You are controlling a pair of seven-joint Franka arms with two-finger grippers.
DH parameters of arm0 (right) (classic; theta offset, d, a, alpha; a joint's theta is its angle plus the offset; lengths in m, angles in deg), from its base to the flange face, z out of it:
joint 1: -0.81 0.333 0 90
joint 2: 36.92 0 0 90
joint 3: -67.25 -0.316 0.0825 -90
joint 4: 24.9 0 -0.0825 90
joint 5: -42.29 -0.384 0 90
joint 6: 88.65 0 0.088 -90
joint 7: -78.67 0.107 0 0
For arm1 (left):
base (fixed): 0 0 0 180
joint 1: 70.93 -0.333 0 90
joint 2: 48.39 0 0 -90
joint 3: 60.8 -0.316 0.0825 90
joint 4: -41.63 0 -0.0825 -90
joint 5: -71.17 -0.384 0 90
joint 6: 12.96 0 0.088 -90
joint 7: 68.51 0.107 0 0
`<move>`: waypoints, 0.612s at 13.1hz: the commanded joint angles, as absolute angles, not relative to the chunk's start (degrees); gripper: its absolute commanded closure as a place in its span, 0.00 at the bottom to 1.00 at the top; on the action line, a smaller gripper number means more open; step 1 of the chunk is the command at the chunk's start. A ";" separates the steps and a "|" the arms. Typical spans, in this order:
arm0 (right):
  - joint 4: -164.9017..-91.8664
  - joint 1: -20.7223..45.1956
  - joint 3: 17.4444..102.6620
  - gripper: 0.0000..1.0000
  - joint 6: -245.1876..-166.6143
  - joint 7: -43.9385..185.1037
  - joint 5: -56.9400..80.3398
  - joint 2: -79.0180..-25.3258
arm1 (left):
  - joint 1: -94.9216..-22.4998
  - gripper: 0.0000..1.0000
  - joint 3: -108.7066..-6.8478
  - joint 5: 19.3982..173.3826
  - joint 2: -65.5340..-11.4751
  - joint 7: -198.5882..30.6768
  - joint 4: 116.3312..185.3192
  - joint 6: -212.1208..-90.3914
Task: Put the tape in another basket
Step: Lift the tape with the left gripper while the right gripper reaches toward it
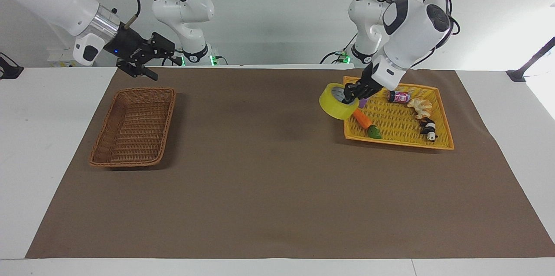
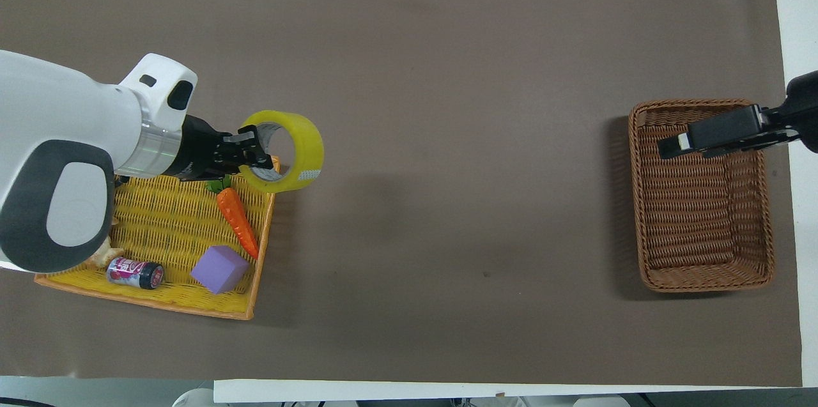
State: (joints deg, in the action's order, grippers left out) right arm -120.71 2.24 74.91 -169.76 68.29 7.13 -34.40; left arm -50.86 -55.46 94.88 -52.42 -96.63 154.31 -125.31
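My left gripper (image 1: 349, 95) is shut on the yellowish tape roll (image 1: 334, 106), one finger inside its core. It holds the roll in the air over the edge of the yellow tray (image 1: 399, 143) on the side toward the right arm's end. From overhead the left gripper (image 2: 254, 153) and the tape (image 2: 310, 153) hang over the tray's corner. The brown wicker basket (image 1: 123, 164) lies empty at the right arm's end, also in the overhead view (image 2: 703, 288). My right gripper (image 1: 146, 60) is open in the air over that basket, and from overhead the right gripper (image 2: 687, 140) is over the basket.
The yellow tray (image 2: 147, 302) holds an orange carrot (image 1: 362, 119), a purple cube (image 2: 219, 269), a small can (image 1: 399, 97), a croissant (image 1: 419, 107) and a panda toy (image 1: 428, 128). A brown mat (image 1: 260, 172) covers the table between tray and basket.
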 commanded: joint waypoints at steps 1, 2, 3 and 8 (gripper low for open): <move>-128.84 2.13 74.81 0.01 -173.10 66.80 -2.40 -30.60 | -47.12 1.00 -56.41 95.34 -51.29 -99.27 152.10 -125.55; -130.78 2.04 74.81 0.01 -174.68 67.06 -5.93 -30.33 | -46.59 1.00 -56.41 95.25 -51.38 -99.27 152.37 -125.20; -132.89 2.13 74.81 0.01 -176.35 67.15 -8.75 -30.24 | -46.15 1.00 -56.32 94.99 -51.38 -99.27 152.37 -124.85; -141.69 12.74 74.55 0.01 -190.13 57.42 -28.43 -31.73 | -45.88 1.00 -56.32 94.81 -51.38 -99.27 152.19 -124.76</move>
State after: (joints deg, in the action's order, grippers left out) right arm -138.04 8.67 74.60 -185.00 61.94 -23.10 -32.35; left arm -46.95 -55.48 94.87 -51.66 -98.80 153.34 -125.42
